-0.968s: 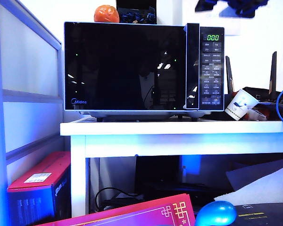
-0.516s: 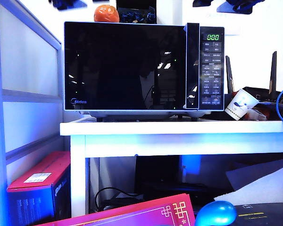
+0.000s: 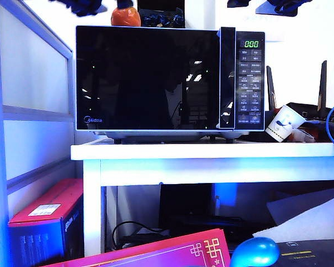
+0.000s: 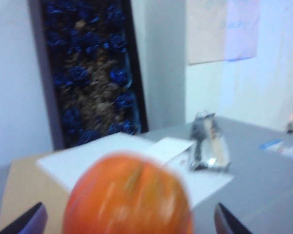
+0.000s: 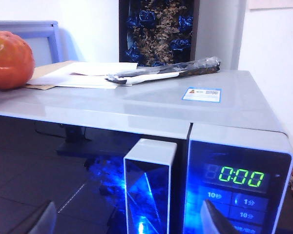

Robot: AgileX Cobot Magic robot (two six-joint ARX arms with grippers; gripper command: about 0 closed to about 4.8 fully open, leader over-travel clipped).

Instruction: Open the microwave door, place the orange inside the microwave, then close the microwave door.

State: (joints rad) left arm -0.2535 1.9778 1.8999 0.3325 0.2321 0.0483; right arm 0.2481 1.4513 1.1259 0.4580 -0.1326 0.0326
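A: Where does everything stand around the microwave [image 3: 170, 80]?

B: The orange [image 3: 126, 16] sits on its roof, towards the hinge side. The microwave door [image 3: 147, 78] is shut flush. The left gripper [image 4: 129, 222] hangs just in front of the orange, fingers spread wide either side of it, gripping nothing. The right gripper [image 5: 127, 219] waits above the door handle [image 5: 149, 187], also spread and empty.

A: How should the left go in?

B: I'd centre the fruit between the fingertips, close at its widest girth, gently, since round skin rolls. Mind the papers [image 4: 132, 156] behind it. The door probably needs opening by the handle first.
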